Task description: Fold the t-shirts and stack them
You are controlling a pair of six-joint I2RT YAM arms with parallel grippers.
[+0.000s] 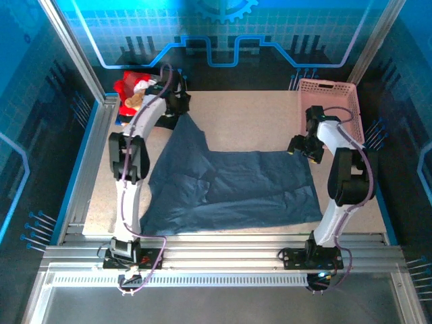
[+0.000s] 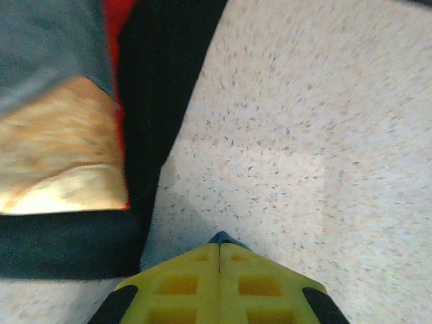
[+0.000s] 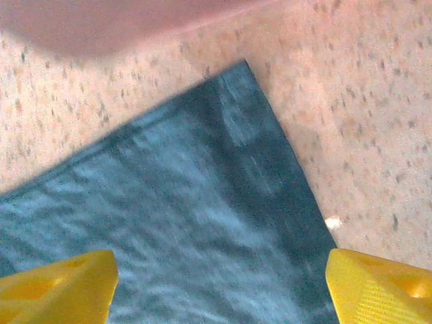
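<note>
Where the left gripper (image 1: 177, 102) sits at the far stretch of its arm, I read its yellow fingers (image 2: 182, 287) as pressed flat together. A sliver of the dark slate-blue cloth t-shirt (image 2: 221, 237) is pinched at their tips. From overhead, that shirt (image 1: 236, 182) runs as a narrow tongue up to this gripper. Behind the tool it spreads flat and creased over the speckled beige table (image 1: 250, 111).

Around the left tool:
- Left of the fingers lies a black cloth t-shirt (image 2: 162, 81), its outline cut off by the frame edges.
- Past that is a red cloth t-shirt (image 2: 111, 40) with a tan teddy-bear print (image 2: 54, 155), badly blurred.
- Overhead, the red shirt (image 1: 127, 84) is bunched just beside the gripper on its outer side.
- Ahead and right of the tips there is bare tabletop.

The right gripper (image 1: 300, 145) has its fingers (image 3: 54, 287) spread wide with nothing clamped. They hang over a corner of the slate-blue shirt (image 3: 182, 223). The corner's point lies ahead of the tool and one hem runs back toward the right finger. I can't tell whether the tips touch the cloth.

A pink plastic lattice basket (image 1: 331, 94) stands just beyond this gripper, and in the wrist view it is a pink smear (image 3: 101, 27) ahead. A small white speck (image 3: 332, 221) sits on the table by the hem, near the right finger. I can't make out what it is.
</note>
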